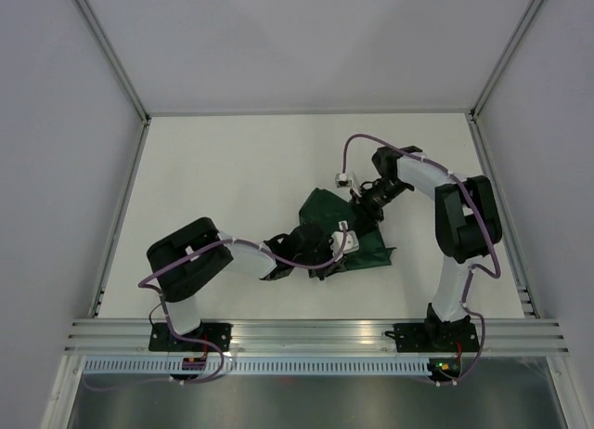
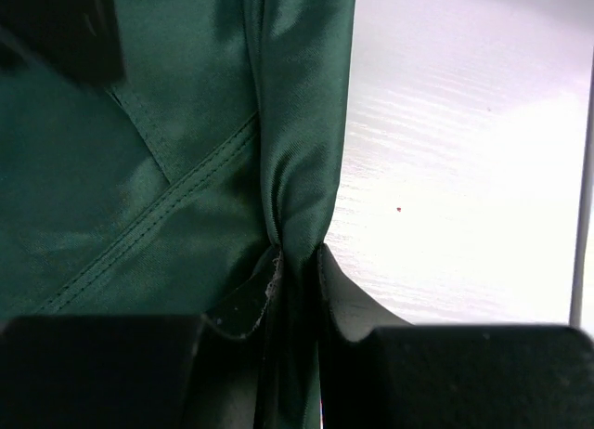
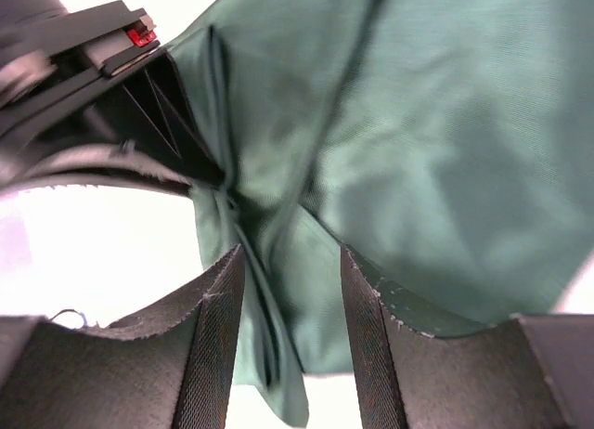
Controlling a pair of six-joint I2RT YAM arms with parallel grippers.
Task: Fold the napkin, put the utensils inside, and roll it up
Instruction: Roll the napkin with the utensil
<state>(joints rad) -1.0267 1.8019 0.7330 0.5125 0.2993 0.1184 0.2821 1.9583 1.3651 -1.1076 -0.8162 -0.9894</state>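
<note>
At the near edge of the table (image 1: 232, 169), the two arms are sitting bolted side by side on a metal rail (image 1: 316, 334). The left arm (image 1: 186, 262) is reaching rightward and low across the white surface toward the middle. The left gripper (image 2: 295, 276) is clenching a gathered ridge of the napkin (image 1: 322, 208). Its wrist camera is showing the two dark fingers pressing in from either side, the green cloth bunching into a tight vertical pleat between them, and a stitched hem running diagonally across the fabric to the left. The napkin itself is lying crumpled rather than flat, a dark green heap just right of the table's centre. Its lower right corner is spreading onto the bare surface, and its upper part is lifting toward the arms' heads. Just beyond it, the right arm (image 1: 464, 215) is bending up from its base and back leftward, with a purple cable (image 1: 357, 146) looping over its wrist. The right gripper (image 3: 290, 271) is moving away over the far side of the cloth. Its fingers are standing well apart, released, with the napkin lying below them and neither pad pressing on it. Farther off, the white tabletop is stretching to the back wall.
</note>
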